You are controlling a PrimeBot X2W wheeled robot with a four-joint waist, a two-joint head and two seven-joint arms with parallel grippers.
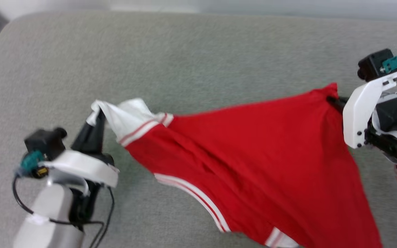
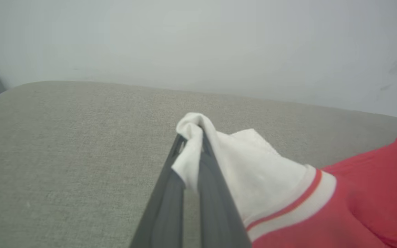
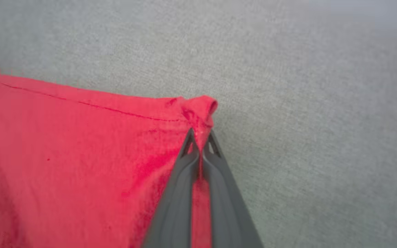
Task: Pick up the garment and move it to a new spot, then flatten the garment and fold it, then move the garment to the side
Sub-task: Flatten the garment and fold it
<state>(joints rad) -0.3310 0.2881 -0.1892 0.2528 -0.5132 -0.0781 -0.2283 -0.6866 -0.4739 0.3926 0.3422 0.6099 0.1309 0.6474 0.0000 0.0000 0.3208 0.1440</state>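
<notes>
Head view: the left hand (image 1: 97,115) is clamped on the white sleeve end of the garment (image 1: 253,148), and the right hand (image 1: 333,100) is clamped on a red corner of it. The red jersey stretches between the two hands, its upper edge pulled nearly taut from one to the other. The rest of the cloth sags below that line, down past the right hand's forearm. Red-and-white striped trim lies just beside the left hand. A grey padded surface (image 1: 184,51) lies beneath and beyond both hands.

Left wrist view: the left hand's (image 2: 193,139) dark fingers (image 2: 215,193) are closed on a bunched white fold. The white sleeve spills over to their right, then the striped band, then red cloth. Past the fingertips comes the grey surface, then a pale wall (image 2: 219,41).

Right wrist view: the right hand (image 3: 200,137) pinches a puckered red hem corner between its closed tips. The red cloth (image 3: 81,155) spreads away to the left of the fingers, and the grey surface lies to their right and ahead.
</notes>
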